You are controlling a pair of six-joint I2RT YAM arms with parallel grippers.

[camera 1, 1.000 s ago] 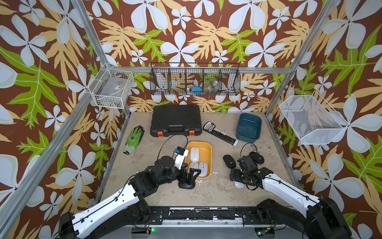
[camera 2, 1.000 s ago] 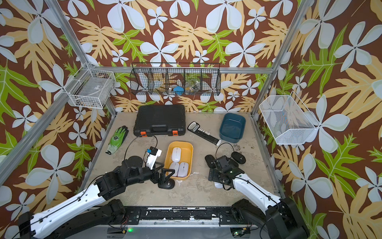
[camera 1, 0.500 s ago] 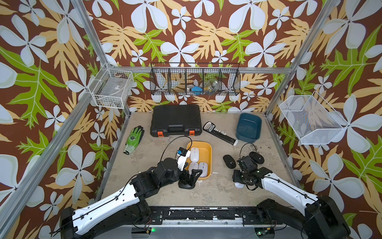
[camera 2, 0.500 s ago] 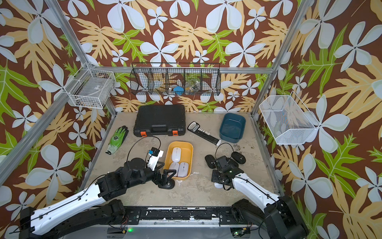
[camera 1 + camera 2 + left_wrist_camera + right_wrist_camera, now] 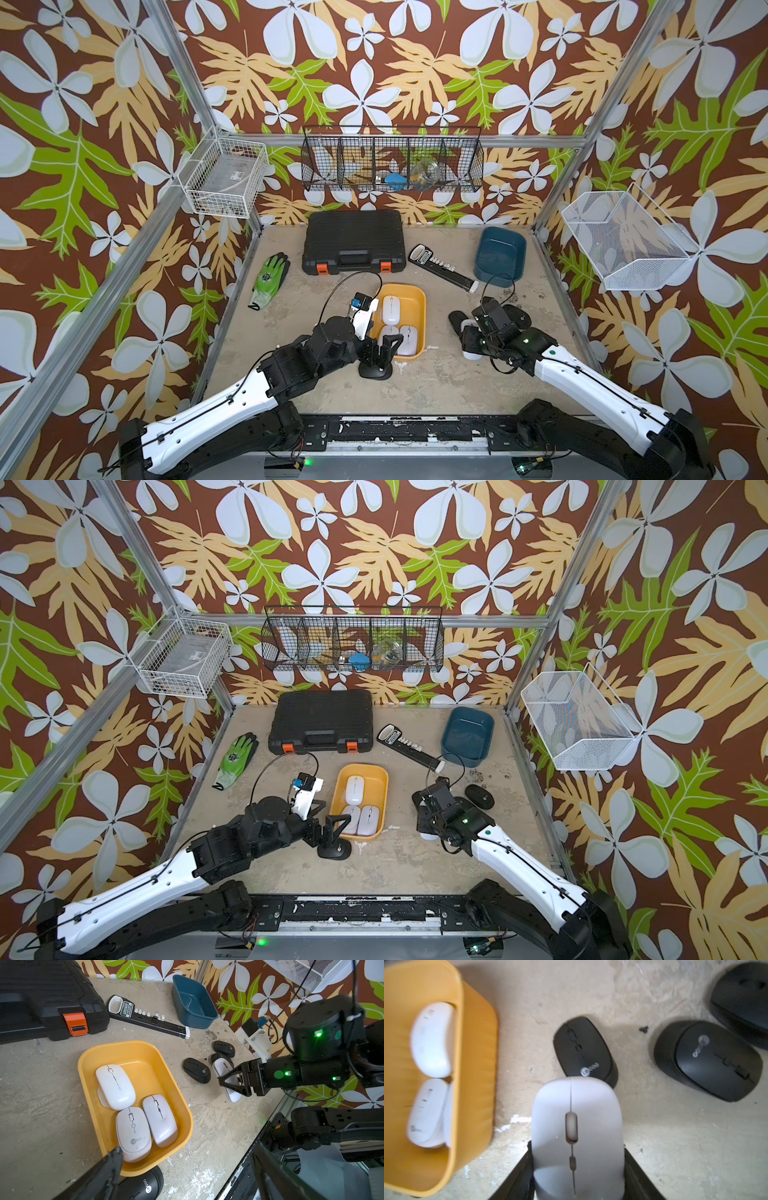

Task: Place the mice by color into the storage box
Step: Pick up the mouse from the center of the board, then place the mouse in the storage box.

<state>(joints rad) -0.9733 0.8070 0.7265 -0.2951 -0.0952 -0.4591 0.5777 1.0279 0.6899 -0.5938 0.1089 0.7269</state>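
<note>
The right tool [image 5: 577, 1144] is closed on the one white mouse [image 5: 577, 1105] not yet boxed. Its jaws press against the two long sides at the rear half, with the nose pointing out ahead. That hold makes sense: the glossy top is domed and would slip, while the sides offer two near-parallel faces across the narrow width. The mouse is clear of the bench [image 5: 436, 386]. In the right wrist view its nose overlaps the tail of a black mouse [image 5: 583, 1049], which fits with it being raised.

Three white mice [image 5: 115, 1086] lie in the yellow bin [image 5: 149, 1064], one at the far end and two side by side at the near end. Bare floor remains beside the far one, probably room enough for the held mouse. The sorting rule reads plainly from this — white goes in yellow. The blue bin [image 5: 500, 257] stands empty at the back right of the bench, and I judge it to be meant for black.

No black one is boxed. Two more black mice [image 5: 708, 1059] sit with the first in a loose cluster on the bench near the right tool. The last black mouse lies just outside the yellow bin's near wall. The left tool [image 5: 381, 353] hangs directly over it with its jaws wide apart and nothing between them — placed, I judge, to drop onto it.
</note>
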